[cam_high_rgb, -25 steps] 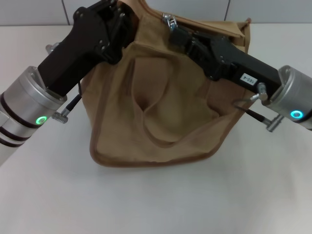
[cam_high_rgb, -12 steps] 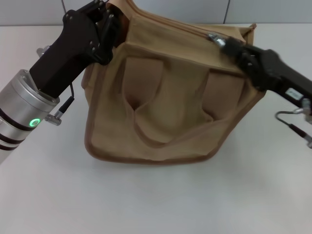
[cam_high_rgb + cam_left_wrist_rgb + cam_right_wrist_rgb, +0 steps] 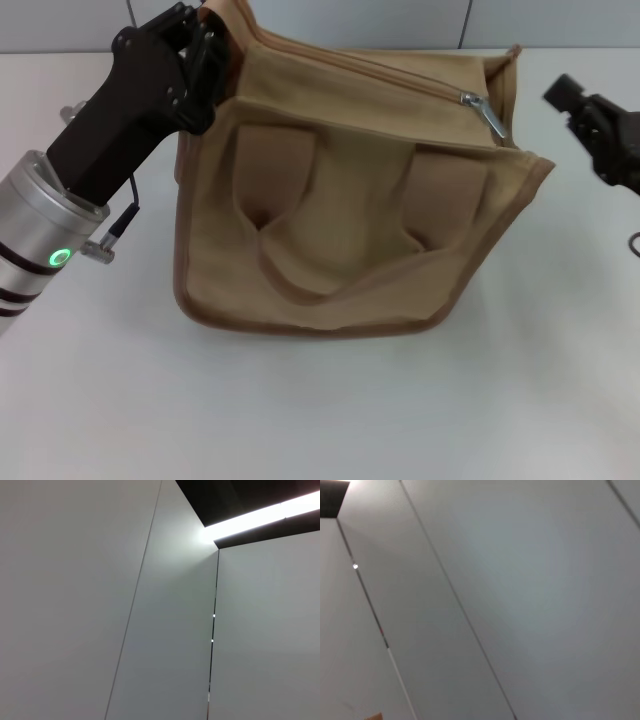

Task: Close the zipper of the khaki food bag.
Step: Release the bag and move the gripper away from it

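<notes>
While my left claw point(image 3: 205, 40) pinches the khaki food bag point(image 3: 340, 210) at its corner, the zipper point(image 3: 400, 78) pull tab point(image 3: 487, 115) lies free; my right claw holds nothing, though I cannot tell whether it is open or shut.

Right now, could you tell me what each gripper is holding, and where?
Left gripper grips the khaki food bag at its top left corner; right gripper holds nothing.
</notes>
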Robot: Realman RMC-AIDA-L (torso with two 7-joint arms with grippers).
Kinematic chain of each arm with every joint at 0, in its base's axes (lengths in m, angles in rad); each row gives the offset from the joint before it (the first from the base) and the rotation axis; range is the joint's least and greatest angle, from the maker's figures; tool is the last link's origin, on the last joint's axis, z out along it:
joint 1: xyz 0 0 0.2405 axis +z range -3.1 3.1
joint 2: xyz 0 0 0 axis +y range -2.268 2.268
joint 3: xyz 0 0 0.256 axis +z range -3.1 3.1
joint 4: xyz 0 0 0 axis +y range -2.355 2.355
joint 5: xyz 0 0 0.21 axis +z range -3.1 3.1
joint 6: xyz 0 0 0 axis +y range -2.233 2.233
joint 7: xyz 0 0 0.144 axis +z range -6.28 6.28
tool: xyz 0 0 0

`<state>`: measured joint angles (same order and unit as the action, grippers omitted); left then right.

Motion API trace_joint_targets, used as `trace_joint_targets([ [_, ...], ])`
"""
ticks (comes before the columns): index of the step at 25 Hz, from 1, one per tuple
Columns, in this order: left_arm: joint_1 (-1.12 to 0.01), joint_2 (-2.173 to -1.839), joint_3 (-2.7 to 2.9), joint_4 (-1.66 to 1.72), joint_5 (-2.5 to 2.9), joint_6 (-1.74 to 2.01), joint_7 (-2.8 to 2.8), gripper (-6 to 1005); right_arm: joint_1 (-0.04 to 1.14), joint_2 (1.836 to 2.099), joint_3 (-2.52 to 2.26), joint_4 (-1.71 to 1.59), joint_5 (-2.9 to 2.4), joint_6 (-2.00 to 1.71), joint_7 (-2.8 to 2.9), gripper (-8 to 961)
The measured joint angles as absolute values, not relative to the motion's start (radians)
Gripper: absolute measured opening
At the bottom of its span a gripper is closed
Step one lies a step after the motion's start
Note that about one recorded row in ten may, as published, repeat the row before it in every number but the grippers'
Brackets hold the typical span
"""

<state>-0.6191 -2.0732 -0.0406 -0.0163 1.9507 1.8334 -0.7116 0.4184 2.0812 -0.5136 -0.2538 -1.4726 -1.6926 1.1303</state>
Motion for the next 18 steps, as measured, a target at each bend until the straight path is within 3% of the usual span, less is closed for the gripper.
trace_joint_targets([
  [5, -0.598, -2.075, -0.042, -0.017, 1.95, 1.819, -0.709, 157, 0.396, 2.082, -0.482, -0.254, -1.472, -1.715, 1.111, -5],
  [11, -0.548, -2.073, -0.042, -0.012, 1.953, 1.763, -0.708, 165, 0.388, 2.083, -0.48, -0.239, -1.472, -1.711, 1.045, 87],
  [16, -0.492, -2.069, -0.062, 0.029, 1.948, 1.734, -0.8, 192, 0.393, 2.084, -0.481, -0.232, -1.473, -1.707, 1.032, 303],
  [18, -0.456, -2.069, -0.073, 0.056, 1.947, 1.732, -0.832, 235, 0.396, 2.084, -0.483, -0.232, -1.473, -1.705, 1.031, 337],
])
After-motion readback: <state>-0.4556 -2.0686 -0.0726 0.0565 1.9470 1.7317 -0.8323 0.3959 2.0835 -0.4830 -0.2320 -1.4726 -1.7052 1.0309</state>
